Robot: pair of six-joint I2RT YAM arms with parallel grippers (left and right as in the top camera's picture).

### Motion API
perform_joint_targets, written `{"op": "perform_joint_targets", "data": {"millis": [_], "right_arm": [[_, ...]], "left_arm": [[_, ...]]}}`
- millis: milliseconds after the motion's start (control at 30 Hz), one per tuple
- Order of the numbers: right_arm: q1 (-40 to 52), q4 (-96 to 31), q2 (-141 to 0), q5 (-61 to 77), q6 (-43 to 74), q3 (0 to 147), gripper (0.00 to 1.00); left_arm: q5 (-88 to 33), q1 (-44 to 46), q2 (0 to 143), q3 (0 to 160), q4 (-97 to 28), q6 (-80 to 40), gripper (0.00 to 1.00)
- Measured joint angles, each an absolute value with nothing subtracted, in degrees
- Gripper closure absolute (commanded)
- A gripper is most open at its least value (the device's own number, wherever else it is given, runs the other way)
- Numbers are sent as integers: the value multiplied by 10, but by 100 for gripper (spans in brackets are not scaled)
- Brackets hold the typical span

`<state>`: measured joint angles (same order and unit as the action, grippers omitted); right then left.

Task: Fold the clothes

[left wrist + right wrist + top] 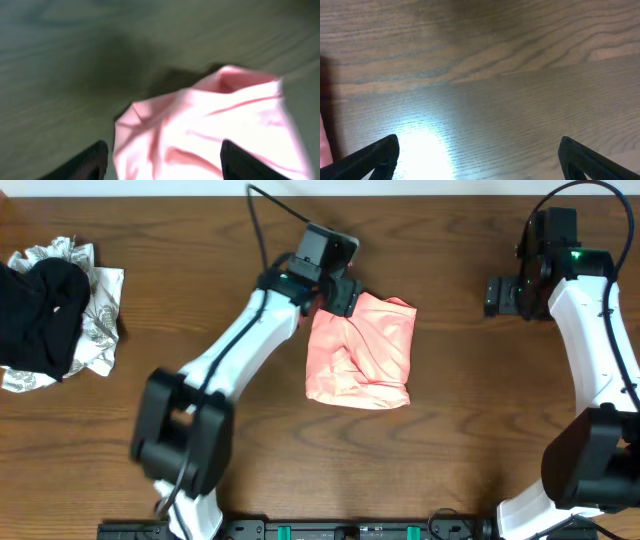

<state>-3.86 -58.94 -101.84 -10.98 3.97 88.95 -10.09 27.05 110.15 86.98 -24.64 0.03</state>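
Left gripper point(342, 300) hangs over the back left corner of the salmon-pink T-shirt point(362, 355) with its fingers point(95, 161) spread wide. In the wrist view the cloth lies between and ahead of them, and we see nothing pinched. Right gripper point(479, 160) is spread even wider and holds nothing, well off to the side of the shirt over bare worktop point(470, 410).

The shirt lies as a compact, rumpled, roughly square bundle, so we judge the folding to be far along, with this moment falling between grasps. The corner nearest the left gripper puckers upward and the top layer carries loose ridges. For the next move we would lift clear of that corner without snagging it. Then we would either smooth the top layer or take one edge for a last fold. No lettering shows, so we cannot say which face is up.

Room is generous. There is open wood on every side of the bundle, much of it on the left arm's side. A heap of black and patterned cloth point(55, 310) lies well apart, beyond the left arm's far side, near the worktop's edge.
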Motion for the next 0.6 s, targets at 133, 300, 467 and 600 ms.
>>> {"op": "perform_joint_targets", "data": {"millis": [133,300,467,600], "right_arm": [[-39,-589,-1018,-110,40,889,1],[-39,-589,-1018,-110,39,889,1],[-39,-589,-1018,-110,39,889,1],[-39,-589,-1018,-110,39,889,1]], "left_arm": [[-101,288,1051,879,-333,-21,21],[-101,335,1058,868,-443,-35,23],[-101,374,1072,835,-472,-55,24],[-101,389,1073,830,-469,-73,24]]}}
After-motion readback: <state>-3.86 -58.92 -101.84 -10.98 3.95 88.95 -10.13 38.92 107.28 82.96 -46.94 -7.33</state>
